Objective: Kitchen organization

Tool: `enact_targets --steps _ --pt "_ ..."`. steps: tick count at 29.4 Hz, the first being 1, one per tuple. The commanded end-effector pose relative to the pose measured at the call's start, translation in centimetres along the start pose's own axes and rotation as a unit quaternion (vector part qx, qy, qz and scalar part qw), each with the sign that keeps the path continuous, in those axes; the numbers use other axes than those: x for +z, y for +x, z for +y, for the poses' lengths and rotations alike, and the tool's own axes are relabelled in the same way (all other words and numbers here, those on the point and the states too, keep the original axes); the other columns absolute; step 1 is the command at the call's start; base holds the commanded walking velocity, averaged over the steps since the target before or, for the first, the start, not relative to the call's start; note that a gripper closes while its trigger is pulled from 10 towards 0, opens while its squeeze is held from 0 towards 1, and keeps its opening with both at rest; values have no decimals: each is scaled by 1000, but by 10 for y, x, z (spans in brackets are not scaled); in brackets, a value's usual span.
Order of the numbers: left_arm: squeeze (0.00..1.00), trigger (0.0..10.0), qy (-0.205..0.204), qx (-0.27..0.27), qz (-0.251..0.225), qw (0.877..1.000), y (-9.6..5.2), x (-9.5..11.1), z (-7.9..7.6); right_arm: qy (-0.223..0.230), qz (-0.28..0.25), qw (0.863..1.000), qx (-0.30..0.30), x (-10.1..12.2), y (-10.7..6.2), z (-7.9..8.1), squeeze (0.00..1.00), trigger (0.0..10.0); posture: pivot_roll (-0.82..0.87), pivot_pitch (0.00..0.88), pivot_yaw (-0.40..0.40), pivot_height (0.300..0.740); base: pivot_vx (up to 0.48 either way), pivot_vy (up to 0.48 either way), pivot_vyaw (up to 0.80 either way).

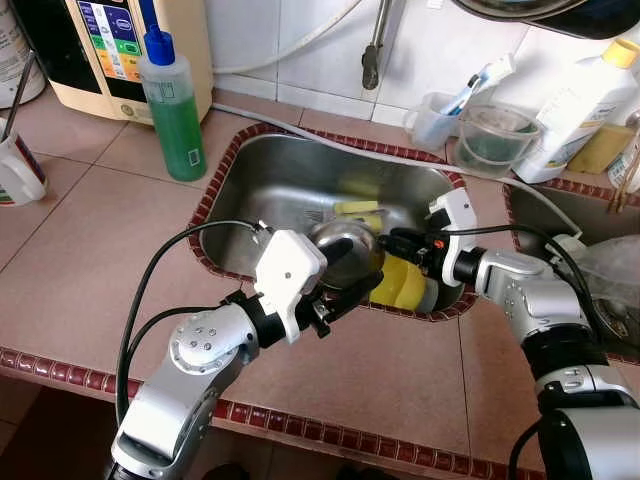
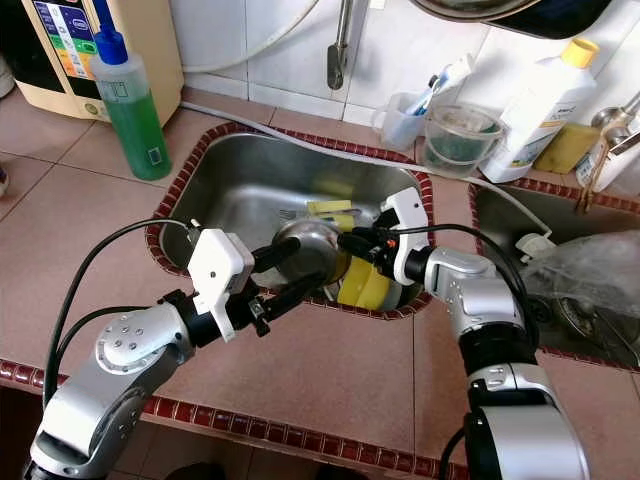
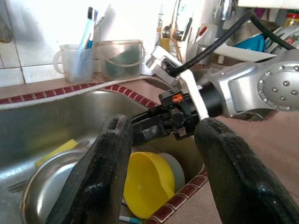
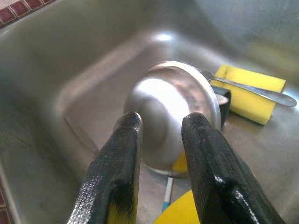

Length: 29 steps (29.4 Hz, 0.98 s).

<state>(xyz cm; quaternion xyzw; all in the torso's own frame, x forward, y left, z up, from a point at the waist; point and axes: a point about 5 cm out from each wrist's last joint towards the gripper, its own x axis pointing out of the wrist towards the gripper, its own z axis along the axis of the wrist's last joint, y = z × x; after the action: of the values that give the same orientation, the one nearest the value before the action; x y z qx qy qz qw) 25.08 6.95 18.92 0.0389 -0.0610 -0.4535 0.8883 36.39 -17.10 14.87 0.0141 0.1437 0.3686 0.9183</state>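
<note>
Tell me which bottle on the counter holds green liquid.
The clear bottle with the blue cap, standing left of the sink by the cream appliance. The other bottle, right of the sink, is white with a yellow cap.

The pinkish-brown tiled bench [image 1: 90, 250] carries a dark red patterned tile border along its front edge and around the sunken stainless steel sink [image 1: 270, 190]. On it, left of the sink, stands a clear plastic bottle of green liquid with a blue cap [image 1: 175, 105], just in front of a cream-coloured appliance with a printed panel [image 1: 120, 50]. Behind the sink — against the white tiled wall — sit a translucent cup holding toothbrushes [image 1: 436, 122] and, touching it, a clear round plastic container [image 1: 494, 140]. Beside that stands a tall white bottle with a yellow cap [image 1: 580, 105]. A white mug [image 1: 18, 172] rests at the bench's far left edge.
</note>
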Motion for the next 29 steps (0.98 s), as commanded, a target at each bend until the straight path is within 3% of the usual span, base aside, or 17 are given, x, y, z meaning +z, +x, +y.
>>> enact_targets --steps 1,4,10,16,18,23,29 --pt "0 10000 4 0 -5 1000 2 2 0 -9 -14 1000 -3 4 -5 -2 0 10000 105 162 -127 740 0 0 0" --pt "0 10000 9 16 0 1000 1 -2 5 -11 -23 1000 -12 3 -5 -2 0 10000 104 147 -125 740 0 0 0" --pt "0 10000 -12 103 12 994 0 -20 31 -13 -72 996 -42 -1 -5 3 0 10000 97 98 -111 740 0 0 0" --pt "0 10000 -14 205 35 978 -2 -39 63 -18 -135 984 -112 -11 -8 6 0 10000 98 29 -93 740 0 0 0" --pt "0 10000 -8 214 37 976 -2 -42 66 -15 -140 983 -118 -12 -8 7 0 10000 97 24 -91 740 0 0 0" --pt "0 10000 -35 286 39 957 -10 -54 89 3 -203 960 -194 -22 -9 16 0 10000 97 0 -64 740 0 0 0" --pt "0 10000 -53 301 19 952 -16 -62 97 4 -237 937 -257 -27 -11 22 0 10000 94 0 -51 740 0 0 0"
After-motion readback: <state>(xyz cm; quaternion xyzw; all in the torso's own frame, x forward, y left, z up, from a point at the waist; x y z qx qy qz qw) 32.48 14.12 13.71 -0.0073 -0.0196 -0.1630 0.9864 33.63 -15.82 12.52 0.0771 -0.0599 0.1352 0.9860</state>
